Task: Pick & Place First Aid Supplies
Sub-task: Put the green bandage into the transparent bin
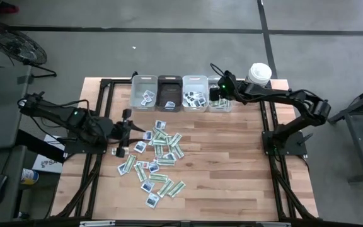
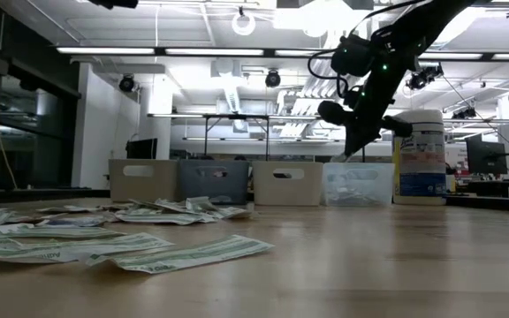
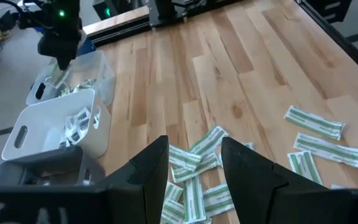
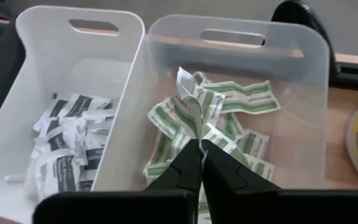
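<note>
My right claw [image 4: 201, 155] hangs over the clear bin [image 4: 303, 93], clenched on a green-and-white strip [image 4: 188, 102] held above the strips lying in that bin. The white bin [image 4: 36, 56] beside it holds blue-marked packets. My left claw [image 3: 194, 165] waits with fingers apart, holding nothing, over the loose packets [image 1: 159, 157] scattered on the worktop [image 1: 232, 164].

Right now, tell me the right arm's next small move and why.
Probably open the fingers. The right gripper hangs over the clear bin of green-and-white strips, shut on a green-and-white strip pinched at its tips. Letting go should drop it among its like. The left gripper waits over the loose pile.
</note>
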`<action>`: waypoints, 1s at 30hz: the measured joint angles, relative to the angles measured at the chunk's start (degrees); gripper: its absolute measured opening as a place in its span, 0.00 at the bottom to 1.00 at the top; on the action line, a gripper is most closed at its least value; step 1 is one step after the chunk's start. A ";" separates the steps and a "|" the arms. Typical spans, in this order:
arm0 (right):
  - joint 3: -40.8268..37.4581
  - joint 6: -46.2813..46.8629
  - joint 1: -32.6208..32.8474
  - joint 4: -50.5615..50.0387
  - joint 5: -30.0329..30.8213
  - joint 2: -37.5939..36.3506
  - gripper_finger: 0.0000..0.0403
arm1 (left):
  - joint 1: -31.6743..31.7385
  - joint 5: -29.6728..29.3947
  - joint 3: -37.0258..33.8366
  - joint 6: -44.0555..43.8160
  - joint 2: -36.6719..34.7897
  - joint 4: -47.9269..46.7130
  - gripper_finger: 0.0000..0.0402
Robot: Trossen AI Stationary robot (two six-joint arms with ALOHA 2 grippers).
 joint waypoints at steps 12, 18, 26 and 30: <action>0.00 -0.57 0.04 -1.09 -4.87 -0.86 0.26 | -0.24 0.58 0.01 1.74 -0.84 -2.38 0.36; 0.00 -6.15 1.71 1.68 -9.79 -3.93 0.33 | -0.22 0.44 -6.50 -0.37 -8.92 -0.18 0.36; 0.00 -11.65 8.76 10.94 -15.22 -5.77 0.34 | -0.22 0.09 -19.88 -7.26 -23.69 7.48 0.36; 0.00 -13.53 14.42 14.46 -14.33 -5.77 0.34 | -0.22 -0.03 -22.56 -9.01 -26.39 7.47 0.36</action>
